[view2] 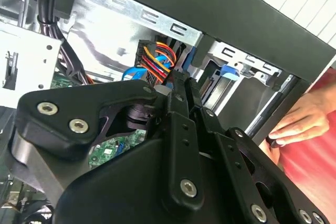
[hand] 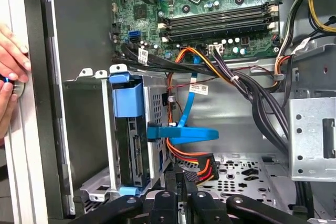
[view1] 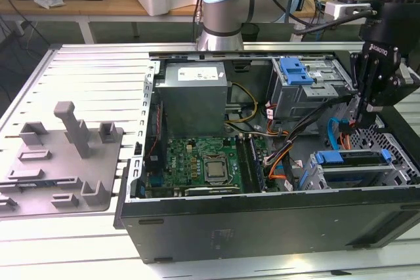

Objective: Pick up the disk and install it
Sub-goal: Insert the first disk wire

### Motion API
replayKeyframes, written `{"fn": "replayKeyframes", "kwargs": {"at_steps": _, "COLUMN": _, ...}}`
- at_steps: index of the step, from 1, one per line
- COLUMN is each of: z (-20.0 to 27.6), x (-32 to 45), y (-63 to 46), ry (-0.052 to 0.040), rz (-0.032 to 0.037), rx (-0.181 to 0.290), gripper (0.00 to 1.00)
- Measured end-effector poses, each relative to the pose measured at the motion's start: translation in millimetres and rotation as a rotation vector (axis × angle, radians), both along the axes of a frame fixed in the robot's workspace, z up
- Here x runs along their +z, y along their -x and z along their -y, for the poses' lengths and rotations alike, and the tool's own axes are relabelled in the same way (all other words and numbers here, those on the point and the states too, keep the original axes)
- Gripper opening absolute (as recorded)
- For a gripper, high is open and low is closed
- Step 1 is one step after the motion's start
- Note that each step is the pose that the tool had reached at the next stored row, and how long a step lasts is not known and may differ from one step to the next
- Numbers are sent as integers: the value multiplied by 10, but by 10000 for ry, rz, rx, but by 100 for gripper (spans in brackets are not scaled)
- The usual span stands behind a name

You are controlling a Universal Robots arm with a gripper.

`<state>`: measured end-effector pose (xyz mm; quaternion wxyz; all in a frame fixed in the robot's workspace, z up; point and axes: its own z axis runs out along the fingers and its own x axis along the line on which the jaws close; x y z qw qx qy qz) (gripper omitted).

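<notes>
The disk (view1: 351,158), in its bright blue carrier, sits in the lower drive cage at the front right of the open computer case (view1: 262,227). In the first wrist view the disk (hand: 137,153) stands on edge in the cage, with its blue carrier tab (hand: 128,99) at one end. My gripper (view1: 363,122) hangs just above and behind the cage, apart from the disk. Its black fingers stand close together in both wrist views (hand: 185,174) (view2: 185,83), with something thin between them. Orange and red power cables (hand: 197,163) lie right by the fingertips.
A smaller blue bracket (view1: 295,70) tops the upper drive cage. The grey power-supply box (view1: 195,96) and motherboard (view1: 203,162) fill the case's left. A person's hand (hand: 10,77) (view2: 294,124) is beyond the case's outer edge. A grey fixture (view1: 59,162) lies on the table, exterior view's left.
</notes>
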<state>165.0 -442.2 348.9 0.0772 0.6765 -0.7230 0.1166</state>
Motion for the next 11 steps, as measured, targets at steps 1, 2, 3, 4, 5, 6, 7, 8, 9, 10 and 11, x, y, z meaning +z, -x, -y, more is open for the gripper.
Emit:
{"fn": "replayKeyframes", "kwargs": {"at_steps": 1, "z": 13, "x": 0, "y": 7, "ry": -39, "rz": 25, "rx": 0, "gripper": 17}}
{"fn": "replayKeyframes", "kwargs": {"at_steps": 2, "z": 35, "x": 0, "y": 18, "ry": -106, "rz": 66, "rx": 0, "gripper": 17}}
{"fn": "replayKeyframes", "kwargs": {"at_steps": 3, "z": 49, "x": 0, "y": 25, "ry": -151, "rz": 92, "rx": 0, "gripper": 17}}
{"fn": "replayKeyframes", "kwargs": {"at_steps": 4, "z": 61, "x": -1, "y": 29, "ry": -189, "rz": 112, "rx": 0, "gripper": 17}}
{"fn": "replayKeyframes", "kwargs": {"at_steps": 5, "z": 76, "x": -1, "y": 35, "ry": -228, "rz": 132, "rx": 0, "gripper": 17}}
{"fn": "replayKeyframes", "kwargs": {"at_steps": 6, "z": 92, "x": 0, "y": 41, "ry": -270, "rz": 154, "rx": 0, "gripper": 17}}
{"fn": "replayKeyframes", "kwargs": {"at_steps": 7, "z": 110, "x": 0, "y": 46, "ry": -315, "rz": 176, "rx": 0, "gripper": 17}}
{"fn": "replayKeyframes", "kwargs": {"at_steps": 8, "z": 124, "x": 0, "y": 51, "ry": -353, "rz": 195, "rx": 0, "gripper": 17}}
{"fn": "replayKeyframes", "kwargs": {"at_steps": 9, "z": 145, "x": 0, "y": 58, "ry": -408, "rz": 221, "rx": 0, "gripper": 17}}
{"fn": "replayKeyframes", "kwargs": {"at_steps": 10, "z": 160, "x": 0, "y": 63, "ry": -446, "rz": 240, "rx": 0, "gripper": 17}}
{"fn": "replayKeyframes", "kwargs": {"at_steps": 11, "z": 188, "x": -1, "y": 71, "ry": -521, "rz": 275, "rx": 0, "gripper": 17}}
